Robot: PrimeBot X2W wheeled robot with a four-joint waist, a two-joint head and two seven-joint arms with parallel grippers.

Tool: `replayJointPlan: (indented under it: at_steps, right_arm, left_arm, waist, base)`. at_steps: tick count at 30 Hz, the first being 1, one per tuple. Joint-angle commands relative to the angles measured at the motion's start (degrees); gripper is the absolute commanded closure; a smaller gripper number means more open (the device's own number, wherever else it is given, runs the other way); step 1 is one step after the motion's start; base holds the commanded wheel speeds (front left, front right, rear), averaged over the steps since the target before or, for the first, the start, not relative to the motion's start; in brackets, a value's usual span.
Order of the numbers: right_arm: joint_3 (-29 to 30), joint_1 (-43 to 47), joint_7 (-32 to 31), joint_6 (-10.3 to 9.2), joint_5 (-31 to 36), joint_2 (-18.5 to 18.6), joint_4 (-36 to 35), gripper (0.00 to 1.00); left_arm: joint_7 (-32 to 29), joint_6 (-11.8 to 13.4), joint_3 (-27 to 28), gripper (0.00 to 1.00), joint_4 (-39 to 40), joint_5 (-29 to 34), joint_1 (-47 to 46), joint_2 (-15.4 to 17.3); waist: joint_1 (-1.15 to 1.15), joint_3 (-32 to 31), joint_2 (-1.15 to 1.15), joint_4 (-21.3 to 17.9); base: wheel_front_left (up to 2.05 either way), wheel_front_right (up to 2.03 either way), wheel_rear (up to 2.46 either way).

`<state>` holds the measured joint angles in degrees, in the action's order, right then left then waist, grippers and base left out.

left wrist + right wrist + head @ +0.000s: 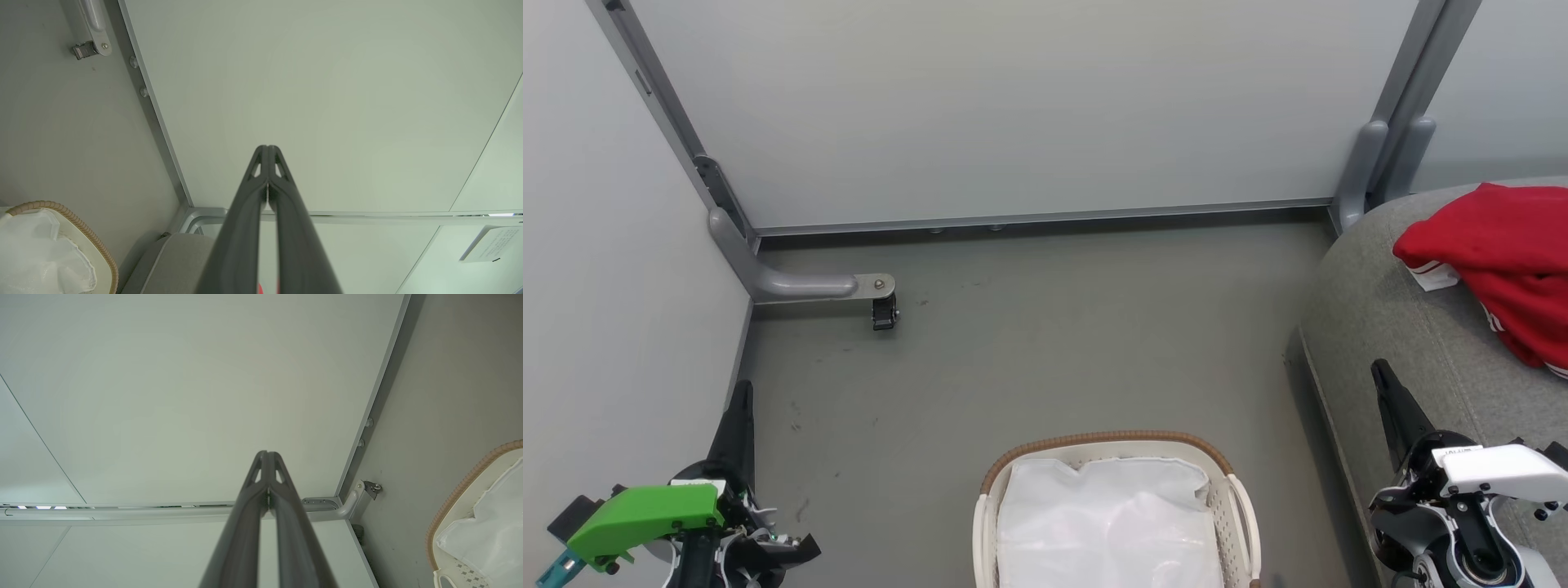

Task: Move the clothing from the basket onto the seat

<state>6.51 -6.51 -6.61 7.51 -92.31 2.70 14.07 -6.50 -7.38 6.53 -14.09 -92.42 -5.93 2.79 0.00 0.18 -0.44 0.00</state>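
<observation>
At the near edge of the head view, the left gripper (741, 390) rises at the lower left and the right gripper (1378, 369) at the lower right, both pointing up the view. Each is pressed fully closed and has hold of nothing. In the left wrist view its dark fingers (245, 212) meet tip to tip against a pale panel, and the right wrist view shows the same. Between the two arms the basket (1111, 438) sits on the grey floor (1054, 343), with a crumpled white liner (1107, 523) lying inside it. To the basket's right, near it but apart, stands the seat (1388, 327); the right gripper's fingers show against its rounded front edge. Farther back on the seat lies the clothing (1503, 253), a red heap with white trim that runs off the right edge of the view. Beyond the floor a grey frame foot with a small black caster (885, 312) juts out at the left, and pale wall panels (1013, 106) close the space behind.
</observation>
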Motion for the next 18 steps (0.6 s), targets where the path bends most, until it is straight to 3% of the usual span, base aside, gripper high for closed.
replayJointPlan:
  at_steps: [1,18]
  right_arm:
    - [0.13,0.61,-0.06,-0.04,-0.20,0.34,-0.18,1.00]
    - [0.12,0.61,-0.06,-0.04,-0.20,0.34,-0.18,1.00]
  left_arm:
    - [-0.27,-0.25,0.15,1.00,0.13,0.04,-0.60,0.24]
    - [-0.29,-0.25,0.17,1.00,0.13,0.06,-0.61,0.23]
  waist:
    - [0.00,0.00,0.44,0.00]
    - [0.00,0.00,0.44,0.00]
  base:
    - [0.00,0.00,0.00]
    - [0.00,0.00,0.00]
